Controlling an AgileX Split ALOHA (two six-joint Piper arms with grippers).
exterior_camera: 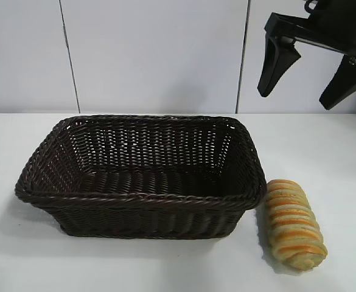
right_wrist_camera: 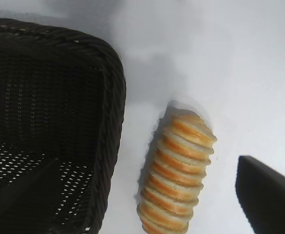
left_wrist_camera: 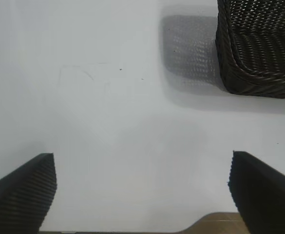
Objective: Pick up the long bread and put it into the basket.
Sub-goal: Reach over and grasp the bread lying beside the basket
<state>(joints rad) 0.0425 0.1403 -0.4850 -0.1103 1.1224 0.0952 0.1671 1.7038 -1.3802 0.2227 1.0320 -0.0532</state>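
**Ridged loaf lies free beside the basket, right end effector spread above it**

The long bread (exterior_camera: 291, 224) sits closest to the exterior camera, flat on the white surface (exterior_camera: 324, 146), just beside the basket's right-hand wall near its front corner, close to it or perhaps just touching. It runs lengthwise away from the camera with a slight slant. Its spiral ridges, orange-brown against pale, suggest a light, soft body that gives under pressure; a hard squeeze would likely dent it, while the ridges offer some bite against slipping. The sensible hold, I judge, is across the short width at mid-length, where the load balances and the fingers span it easily.

The basket (exterior_camera: 50, 159), dark woven wicker with a braided rim, stands empty to the loaf's left, its flaring wall a possible snag during the approach.

The right end effector (exterior_camera: 311, 76) hangs high above and behind the loaf, fingers spread wide, gripping nothing. The left end effector (left_wrist_camera: 142, 195) is parked over bare surface off the basket's corner, likewise spread and empty.
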